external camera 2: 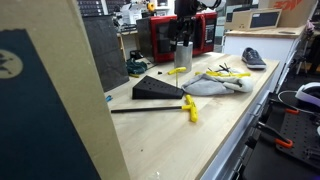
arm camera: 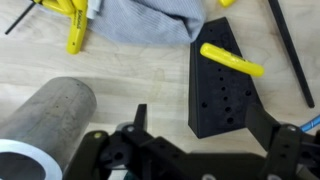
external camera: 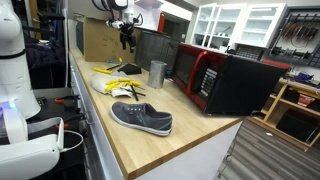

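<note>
The jaws are standing wide apart with nothing between them, and we are seeing the gripper [arm camera: 200, 118] hovering over the wooden counter [arm camera: 120, 70] in the wrist view. The black wedge block [arm camera: 220, 95] is lying near the steel cup [arm camera: 45, 120], parted from it by a strip of bare wood. The block's near end is sitting just ahead of the open fingers, closer to the finger farther from the cup. Its long axis is running straight away from the gripper, roughly square to the line between the fingertips. A yellow-handled hex key is standing upright in the block's far half, on the edge turned away from the cup. A grey cloth [arm camera: 150, 20] is spreading beyond the cup, farther from the gripper. In an exterior view the cup [external camera 2: 183, 52] is standing upright with the gripper poised off to one side of it, and a shoe [external camera 2: 253, 57] is resting well apart from the cup
</note>
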`<state>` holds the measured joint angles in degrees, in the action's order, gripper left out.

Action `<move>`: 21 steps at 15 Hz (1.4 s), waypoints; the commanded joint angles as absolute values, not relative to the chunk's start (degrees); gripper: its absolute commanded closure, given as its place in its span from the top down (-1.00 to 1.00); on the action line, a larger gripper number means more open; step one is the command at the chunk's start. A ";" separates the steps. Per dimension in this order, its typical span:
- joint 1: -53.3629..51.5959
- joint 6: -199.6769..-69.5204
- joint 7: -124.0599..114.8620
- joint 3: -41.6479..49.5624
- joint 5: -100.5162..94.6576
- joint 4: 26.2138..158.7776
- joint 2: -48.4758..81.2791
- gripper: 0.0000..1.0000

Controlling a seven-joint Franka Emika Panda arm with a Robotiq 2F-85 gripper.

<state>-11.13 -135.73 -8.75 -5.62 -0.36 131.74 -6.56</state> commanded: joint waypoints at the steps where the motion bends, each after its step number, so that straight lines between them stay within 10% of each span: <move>1: -9.68 -125.86 -4.15 -6.11 0.69 131.37 -10.17 1.00; 21: -5.57 -107.33 2.06 -2.52 0.10 132.90 -29.12 1.00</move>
